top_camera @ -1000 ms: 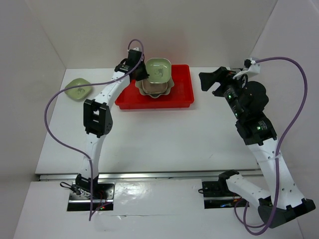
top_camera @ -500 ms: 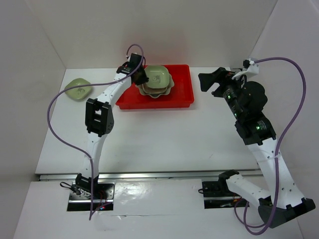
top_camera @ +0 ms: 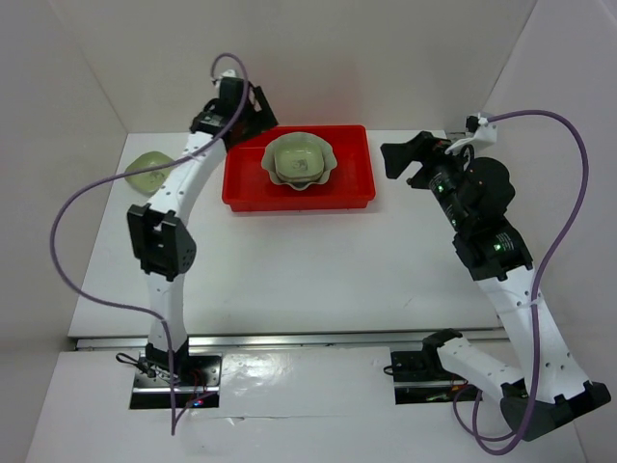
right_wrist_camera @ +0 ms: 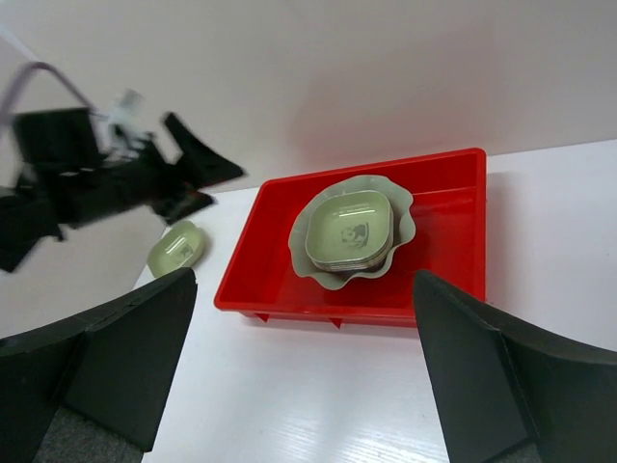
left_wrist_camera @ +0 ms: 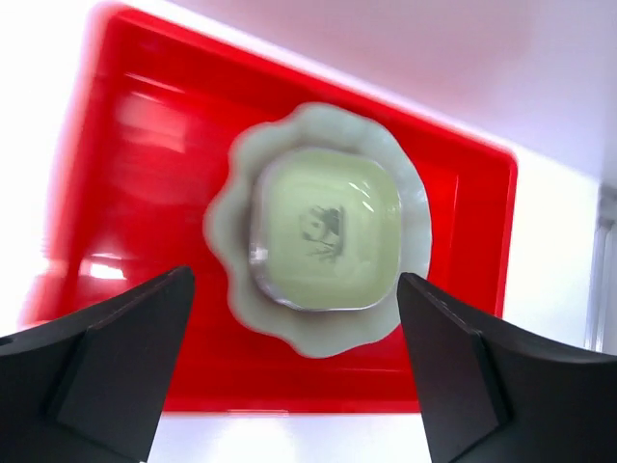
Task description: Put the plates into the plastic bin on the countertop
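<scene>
Lone pale-green dish: it sits on the white countertop at about 10 o'clock in the overhead view, well apart from the bin. It is the only plate we see outside the bin, so we judge it to be the last piece of the task.

Left arm: it stretches from its base at 7 o'clock up to the far wall, elbow bowed out to the left and wrist tipped down toward the bin.

Left gripper: its fingers are spread wide with nothing between them. It hovers above the bin's 10 o'clock corner, looking down at a slant on the stack, a pose we read as a release just made.

Red bin: it lies at 12 o'clock against the back wall, long side toward us.

Scalloped dish: it lies flat in the bin's middle, serving as the base of the stack.

Small pale-green dish: it is nested on top of the scalloped dish. The right wrist view shows thin edges of more dishes under it, but we cannot tell their colours.

Right gripper: its fingers are parted and empty. It is raised at the bin's 3 o'clock, apart from it and pointing at it.

Right arm: it is folded upright at 4 o'clock, which we take as waiting out of the way.
</scene>
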You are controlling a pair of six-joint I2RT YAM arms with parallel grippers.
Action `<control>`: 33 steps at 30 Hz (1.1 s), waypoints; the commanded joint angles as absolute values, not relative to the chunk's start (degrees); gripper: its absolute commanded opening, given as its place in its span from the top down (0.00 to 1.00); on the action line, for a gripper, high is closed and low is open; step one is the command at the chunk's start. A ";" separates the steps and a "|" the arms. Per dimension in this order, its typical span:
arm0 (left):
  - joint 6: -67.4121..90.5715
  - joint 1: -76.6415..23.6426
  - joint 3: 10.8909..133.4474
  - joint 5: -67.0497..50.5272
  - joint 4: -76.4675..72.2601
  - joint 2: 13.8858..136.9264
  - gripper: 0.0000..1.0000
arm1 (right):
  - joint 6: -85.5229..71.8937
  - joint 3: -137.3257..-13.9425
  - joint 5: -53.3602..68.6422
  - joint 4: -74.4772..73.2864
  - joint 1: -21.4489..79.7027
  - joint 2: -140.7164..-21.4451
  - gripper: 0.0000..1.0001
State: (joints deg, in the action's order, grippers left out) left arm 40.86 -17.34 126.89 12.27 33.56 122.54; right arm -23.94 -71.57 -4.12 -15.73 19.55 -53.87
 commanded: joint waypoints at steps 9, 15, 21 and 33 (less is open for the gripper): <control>46.76 14.84 123.14 8.01 47.99 120.57 0.00 | -22.85 -68.29 0.17 -13.97 20.39 -53.70 0.00; 45.36 22.41 119.79 2.47 44.05 123.75 0.02 | -23.38 -64.52 3.68 -12.14 20.39 -53.17 0.00; 44.65 22.41 122.25 4.39 41.66 125.24 0.02 | -23.38 -60.91 5.10 -10.11 20.39 -54.31 0.00; 48.86 22.41 120.06 9.05 44.12 131.48 0.05 | -23.38 -58.45 3.96 -8.35 20.39 -54.84 0.00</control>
